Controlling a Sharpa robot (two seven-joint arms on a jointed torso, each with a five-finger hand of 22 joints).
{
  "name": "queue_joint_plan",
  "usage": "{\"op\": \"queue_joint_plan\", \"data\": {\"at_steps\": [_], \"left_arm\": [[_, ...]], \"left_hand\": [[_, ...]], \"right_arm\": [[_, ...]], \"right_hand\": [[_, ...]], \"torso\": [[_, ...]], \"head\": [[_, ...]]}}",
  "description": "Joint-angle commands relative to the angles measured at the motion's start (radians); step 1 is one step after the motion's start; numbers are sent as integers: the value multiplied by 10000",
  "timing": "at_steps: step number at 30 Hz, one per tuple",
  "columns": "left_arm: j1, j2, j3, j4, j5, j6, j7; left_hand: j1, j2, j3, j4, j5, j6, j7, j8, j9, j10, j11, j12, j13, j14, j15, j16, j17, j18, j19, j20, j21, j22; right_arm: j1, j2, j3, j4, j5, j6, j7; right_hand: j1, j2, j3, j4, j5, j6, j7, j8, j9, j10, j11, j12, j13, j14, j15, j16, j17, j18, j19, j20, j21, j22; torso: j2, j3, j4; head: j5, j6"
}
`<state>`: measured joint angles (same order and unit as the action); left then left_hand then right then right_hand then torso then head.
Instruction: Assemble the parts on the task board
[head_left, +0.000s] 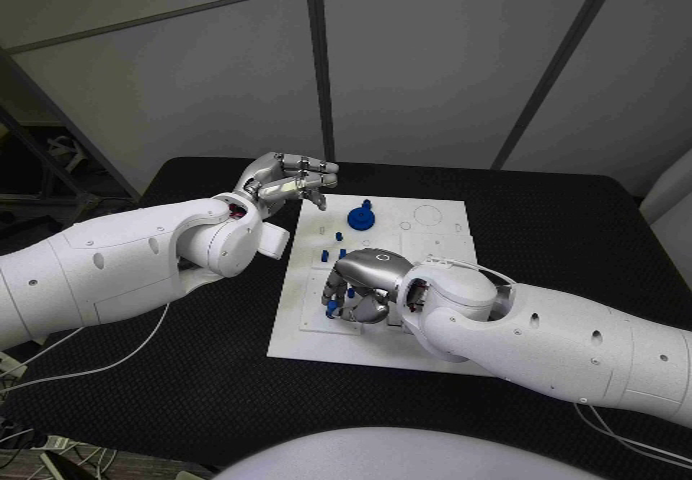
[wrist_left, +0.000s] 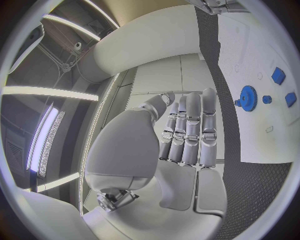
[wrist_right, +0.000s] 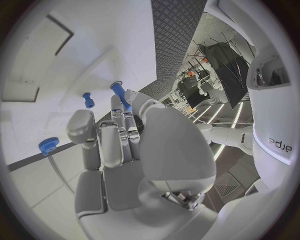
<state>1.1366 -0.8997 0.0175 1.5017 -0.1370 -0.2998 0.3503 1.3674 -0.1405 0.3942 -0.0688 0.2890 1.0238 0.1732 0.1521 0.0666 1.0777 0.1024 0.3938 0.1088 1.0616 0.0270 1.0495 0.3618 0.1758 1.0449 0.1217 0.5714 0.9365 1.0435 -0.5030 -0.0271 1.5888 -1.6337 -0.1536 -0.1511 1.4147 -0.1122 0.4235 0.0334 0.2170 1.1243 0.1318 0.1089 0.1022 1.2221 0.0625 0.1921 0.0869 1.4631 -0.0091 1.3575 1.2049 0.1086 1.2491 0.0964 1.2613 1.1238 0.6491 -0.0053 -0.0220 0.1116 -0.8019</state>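
The right hand (head_left: 368, 285) grips a small blue peg (wrist_right: 120, 96) over the flat white task board (head_left: 433, 215). The left hand (head_left: 289, 180) is nearly straight, holding nothing. Most parts look unplaced.

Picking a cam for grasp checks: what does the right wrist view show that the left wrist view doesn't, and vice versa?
Right wrist only: the right hand pinching a blue peg, with a second small blue peg standing on the task board.
Left wrist only: the left hand, fingers straight, holding nothing, and small blue blocks.
Both: the blue gear and the board.
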Motion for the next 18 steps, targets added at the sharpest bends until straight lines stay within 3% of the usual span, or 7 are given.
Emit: {"op": "queue_joint_plan", "data": {"at_steps": [1, 18], "left_arm": [[13, -5, 8, 15, 12, 89, 37], [12, 9, 8, 2, 12, 97, 32]], "left_hand": [[31, 71, -64, 18, -15, -65, 23, -39, 2, -89, -4, 33, 15, -94, 6, -38, -12, 52, -69, 31, -49, -15], [31, 71, -64, 18, -15, -65, 23, -39, 2, -89, -4, 33, 15, -94, 6, -38, -12, 52, -69, 31, -49, -15]], "right_arm": [[-38, -70, -52, 5, -142, 348, -145], [-61, -94, -55, 34, -240, 265, -216]], "right_hand": [[-12, 97, -2, -1, 54, 77, 28, 35, 18, 34, -4, -53, 14, 449, -58, 55, -1, -38, 23, -16, 13, -12], [-36, 82, -38, -1, 75, 38, 45, 6, 13, 10, 13, -89, 13, 442, -47, 49, -20, -35, 2, -11, -3, -32]], "torso": [[8, 6, -7], [10, 1, 3]], "head": [[8, 14], [-10, 24]]}}
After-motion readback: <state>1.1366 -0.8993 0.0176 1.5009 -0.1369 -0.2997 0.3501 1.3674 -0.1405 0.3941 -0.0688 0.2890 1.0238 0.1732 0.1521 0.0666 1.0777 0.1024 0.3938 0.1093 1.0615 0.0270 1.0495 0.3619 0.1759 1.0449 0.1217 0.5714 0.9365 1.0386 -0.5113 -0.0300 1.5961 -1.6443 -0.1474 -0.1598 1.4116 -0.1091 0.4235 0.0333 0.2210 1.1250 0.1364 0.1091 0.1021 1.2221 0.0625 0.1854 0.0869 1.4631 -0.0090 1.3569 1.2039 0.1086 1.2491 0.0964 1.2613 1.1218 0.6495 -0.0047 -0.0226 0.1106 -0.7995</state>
